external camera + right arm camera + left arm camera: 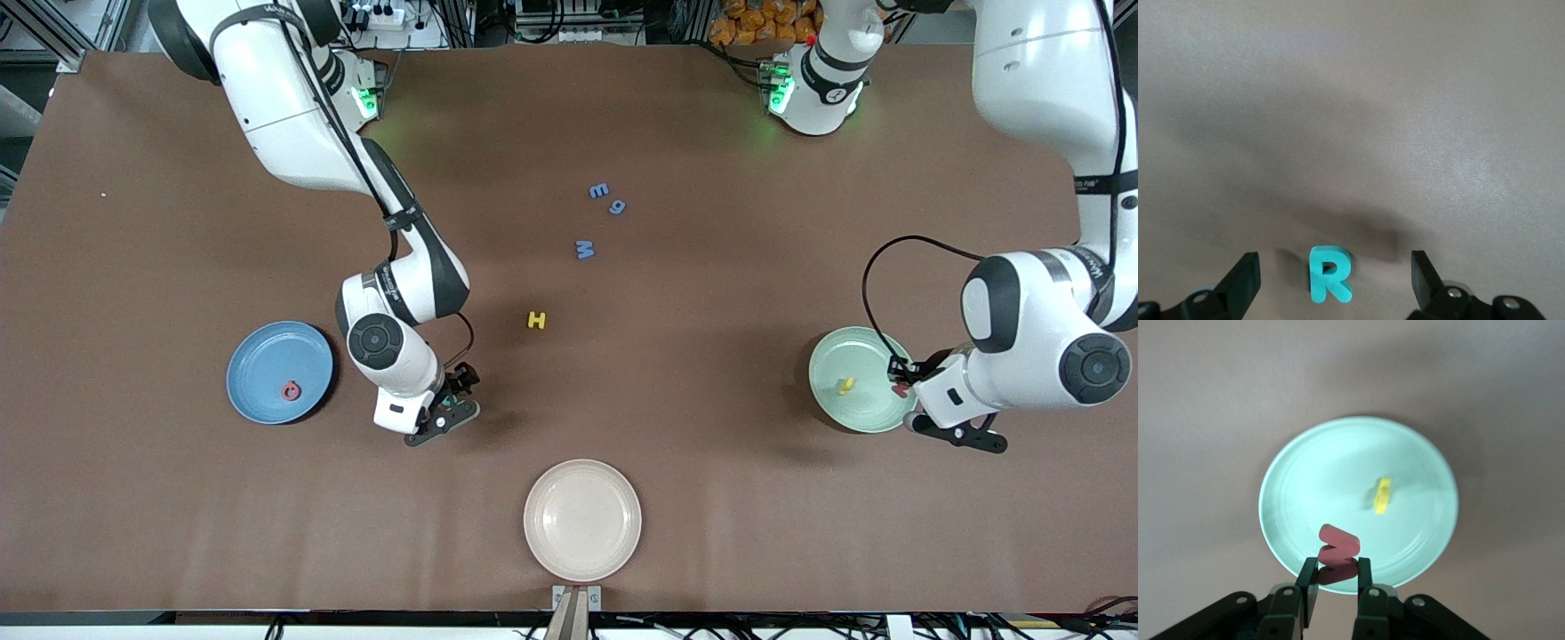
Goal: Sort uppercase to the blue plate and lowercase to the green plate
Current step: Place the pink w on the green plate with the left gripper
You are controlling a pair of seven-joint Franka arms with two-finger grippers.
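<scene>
The red w is clamped in the left tool, over the green plate near its 6 o'clock rim in that wrist view, seemingly for release beside the thin yellow letter lying there. The teal R lies flat on the worktop between the spread fingers of the right tool, which looks set to close. The red Q rests in the blue plate. The yellow H, blue M, blue E-like letter and blue g await sorting mid-worktop.

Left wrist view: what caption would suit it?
Left gripper holds the red w over the green plate, beside a yellow letter.
</scene>
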